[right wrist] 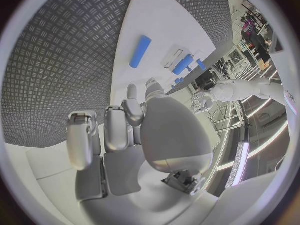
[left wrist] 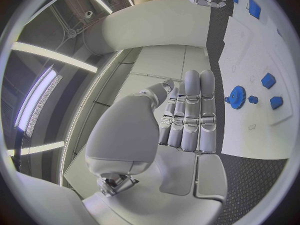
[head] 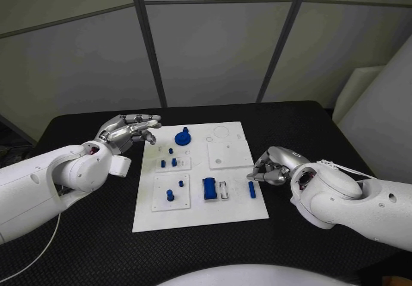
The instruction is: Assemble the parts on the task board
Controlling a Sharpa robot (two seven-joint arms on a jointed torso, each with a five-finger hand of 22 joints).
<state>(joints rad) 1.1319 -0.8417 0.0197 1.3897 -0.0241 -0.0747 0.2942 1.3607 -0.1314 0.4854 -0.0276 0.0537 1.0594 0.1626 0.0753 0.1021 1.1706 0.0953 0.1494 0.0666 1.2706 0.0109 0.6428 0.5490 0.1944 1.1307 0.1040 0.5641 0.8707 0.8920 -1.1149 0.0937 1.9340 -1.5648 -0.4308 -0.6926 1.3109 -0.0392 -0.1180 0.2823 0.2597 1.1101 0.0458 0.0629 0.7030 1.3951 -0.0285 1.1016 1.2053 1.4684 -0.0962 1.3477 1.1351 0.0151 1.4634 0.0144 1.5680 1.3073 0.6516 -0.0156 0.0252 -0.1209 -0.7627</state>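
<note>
- White task board, plain, with raised white sub-plates.
- Blue parts throughout: round gear-like piece, rectangular block, slim bar, small pegs.
- Same blue on the gear in left wrist view, and on the bar in right wrist view.
- Black table, fine raised tread pattern, reads grey-on-dark diamond plate in right wrist view.
- Silver left hand on a white arm.
- Silver right hand on a white arm.
- Grey wall panels behind, dark frame strips between.
</note>
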